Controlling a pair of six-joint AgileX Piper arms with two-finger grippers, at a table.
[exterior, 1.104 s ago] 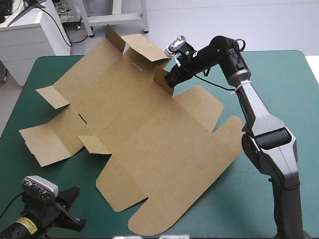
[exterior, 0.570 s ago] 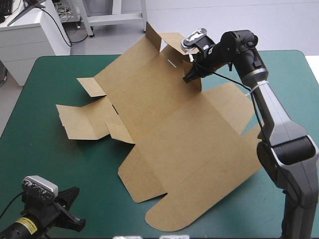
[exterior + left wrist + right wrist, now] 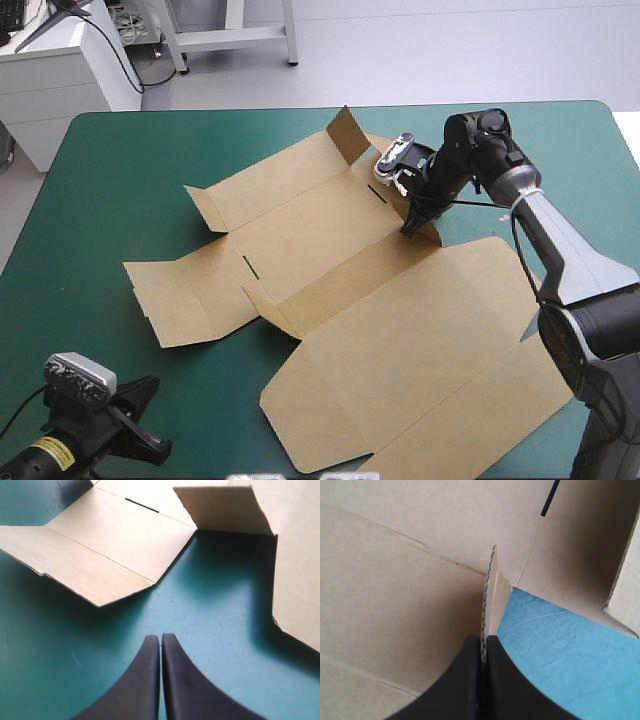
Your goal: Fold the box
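Right gripper (image 3: 483, 639): black fingers pinching an upright flap (image 3: 496, 597) of the box (image 3: 400, 330), with the board's edge between them, at the sheet's far right side.
Left gripper (image 3: 161, 639): fingers pressed together, holding nothing, over the bare teal-green cover (image 3: 215, 625) by its near left corner, with the box ahead of it and apart.
Box: brown sheet, mostly flat, spread across the cover's middle and right.

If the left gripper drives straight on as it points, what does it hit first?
Likely bare teal-green cover ahead of the left gripper; skimming level, the near flap of the box comes next. Depth is unclear.
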